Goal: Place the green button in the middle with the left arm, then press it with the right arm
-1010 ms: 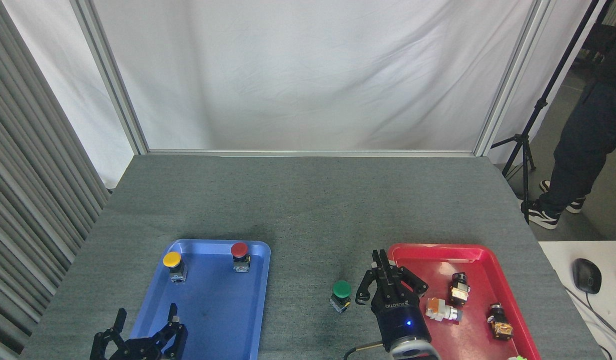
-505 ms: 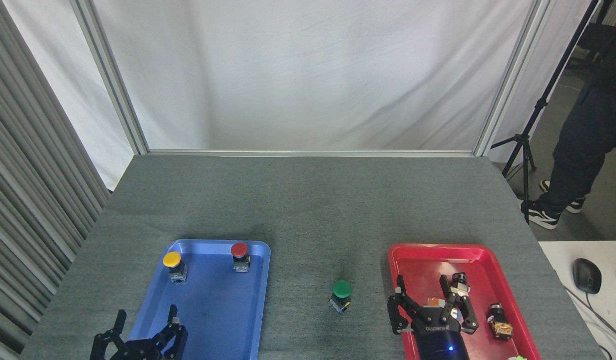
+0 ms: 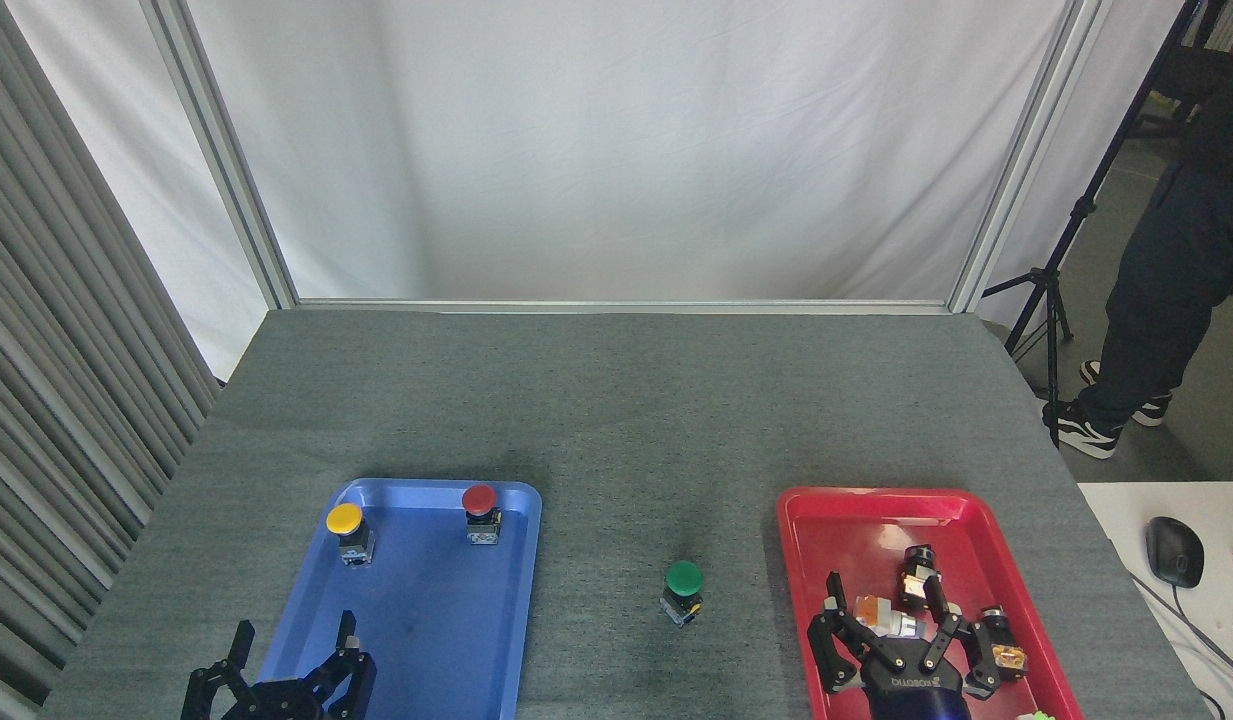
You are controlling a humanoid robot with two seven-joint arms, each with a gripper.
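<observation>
In the head view, the green button [image 3: 683, 590] stands upright on the bare grey tabletop [image 3: 616, 420], between the blue tray [image 3: 521, 600] and the red tray [image 3: 791, 560], in the same spot as one second ago. The right end effector [image 3: 901, 630], then just beside the button, has drawn back over the red tray, its fingers spread open and holding nothing. The left end effector [image 3: 281, 675] rests open and empty at the blue tray's near corner, so I judge the press done and the task nearly finished.
</observation>
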